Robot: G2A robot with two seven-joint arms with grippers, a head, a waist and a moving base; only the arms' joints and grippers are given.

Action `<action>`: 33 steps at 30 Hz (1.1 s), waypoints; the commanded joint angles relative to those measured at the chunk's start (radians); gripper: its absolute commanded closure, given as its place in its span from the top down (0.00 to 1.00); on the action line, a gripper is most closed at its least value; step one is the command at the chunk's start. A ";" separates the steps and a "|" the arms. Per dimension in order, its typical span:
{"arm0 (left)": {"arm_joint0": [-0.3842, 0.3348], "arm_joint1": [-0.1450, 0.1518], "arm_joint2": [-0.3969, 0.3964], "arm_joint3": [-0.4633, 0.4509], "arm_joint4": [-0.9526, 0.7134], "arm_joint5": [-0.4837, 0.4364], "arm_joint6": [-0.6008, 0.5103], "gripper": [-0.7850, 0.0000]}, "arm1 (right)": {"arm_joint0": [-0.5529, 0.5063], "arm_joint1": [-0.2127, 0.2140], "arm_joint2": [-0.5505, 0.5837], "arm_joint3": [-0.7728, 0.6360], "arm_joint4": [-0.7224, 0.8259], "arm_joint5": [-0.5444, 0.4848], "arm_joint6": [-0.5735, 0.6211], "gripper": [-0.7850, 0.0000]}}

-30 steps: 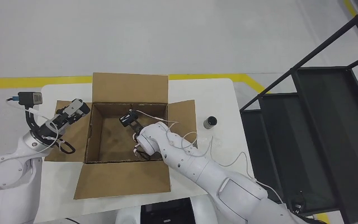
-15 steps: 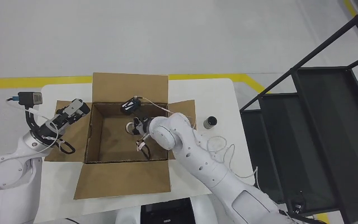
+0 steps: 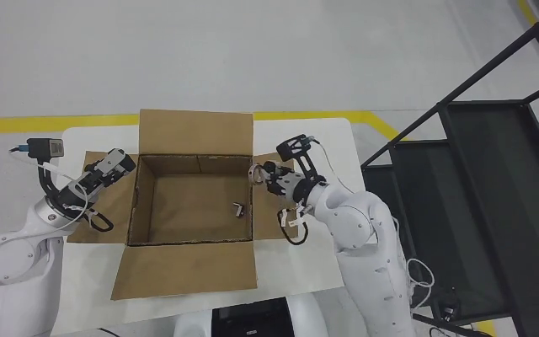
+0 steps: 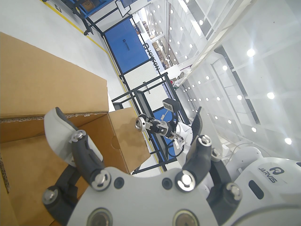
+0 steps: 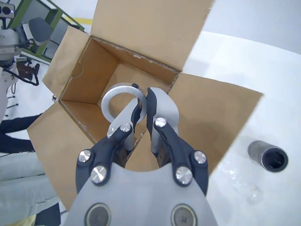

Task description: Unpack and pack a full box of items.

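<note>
The open cardboard box [image 3: 143,221] stands mid-table with its flaps spread. My right gripper [image 3: 268,179] hangs over the box's right edge and right flap, shut on a flat metal ring [image 3: 255,173]. In the right wrist view the ring [image 5: 110,97] is pinched at its rim between the fingers of the right gripper [image 5: 142,105], above the box [image 5: 150,26]. One small metal piece [image 3: 239,207] lies on the box floor near the right wall. My left gripper [image 3: 114,168] sits outside the box's left wall, open and holding nothing. The left wrist view has the left gripper [image 4: 127,123] with its fingers wide apart.
A dark hollow cylinder [image 5: 268,156] lies on the white table [image 5: 247,66] beyond the right flap. A scrap of clear plastic [image 5: 249,190] lies near it. Black metal stairs [image 3: 472,185] stand to the right of the table.
My right arm has come up out of the box and swung right, carrying the metal ring over the right flap. The left arm has not moved.
</note>
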 commanded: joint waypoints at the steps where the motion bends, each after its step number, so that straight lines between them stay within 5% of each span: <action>1: 0.000 0.000 0.000 0.000 0.000 0.000 0.000 1.00 | -0.028 0.004 0.017 -0.004 0.053 -0.020 -0.037 0.00; 28: 0.000 0.000 0.000 0.000 0.000 0.000 0.000 1.00 | -0.032 0.005 0.019 0.000 0.057 -0.023 -0.054 0.00; 33: 0.000 0.000 0.000 0.000 0.000 0.000 0.000 1.00 | -0.100 0.019 0.108 -0.145 0.208 -0.005 -0.003 0.00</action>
